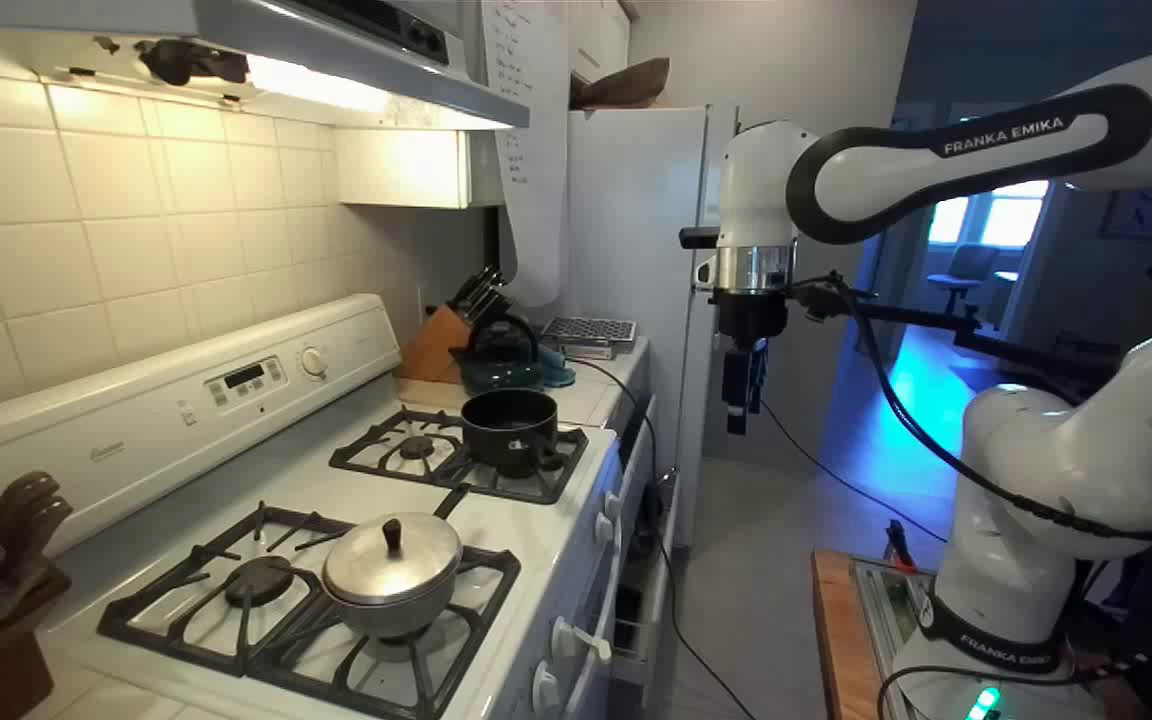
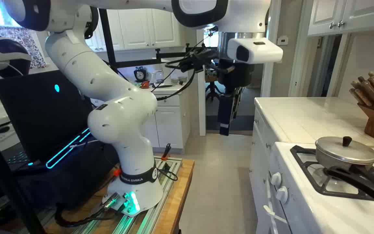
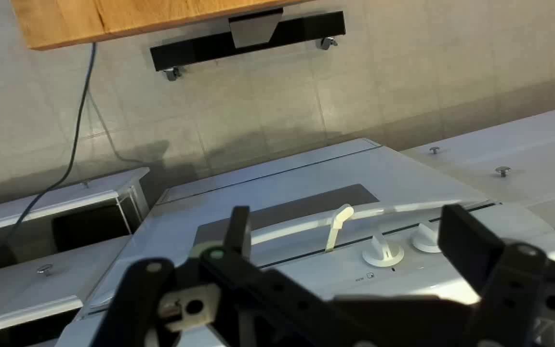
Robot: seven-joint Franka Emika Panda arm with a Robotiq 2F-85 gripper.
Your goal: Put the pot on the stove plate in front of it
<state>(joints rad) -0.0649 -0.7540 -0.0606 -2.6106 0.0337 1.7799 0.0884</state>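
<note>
The small black pot [image 1: 510,430] stands upright on the front-side burner grate at the far end of the stove. Beside it, toward the back panel, is a stove plate [image 1: 417,447] with nothing on it. Another bare stove plate [image 1: 259,580] is at the near end; which one is meant cannot be told. My gripper points down in the air over the floor, out from the stove's front and well apart from the pot; it shows in both exterior views [image 1: 742,390] [image 2: 228,113]. In the wrist view the gripper [image 3: 350,236] is open and empty. The pot is out of view there.
A silver lidded pan [image 1: 393,575] sits on the near front grate, its black handle [image 2: 355,182] pointing toward the pot. A kettle [image 1: 502,360] and knife block [image 1: 436,345] stand behind the pot. The range hood [image 1: 356,60] overhangs the stove. Knobs [image 3: 382,251] line its front.
</note>
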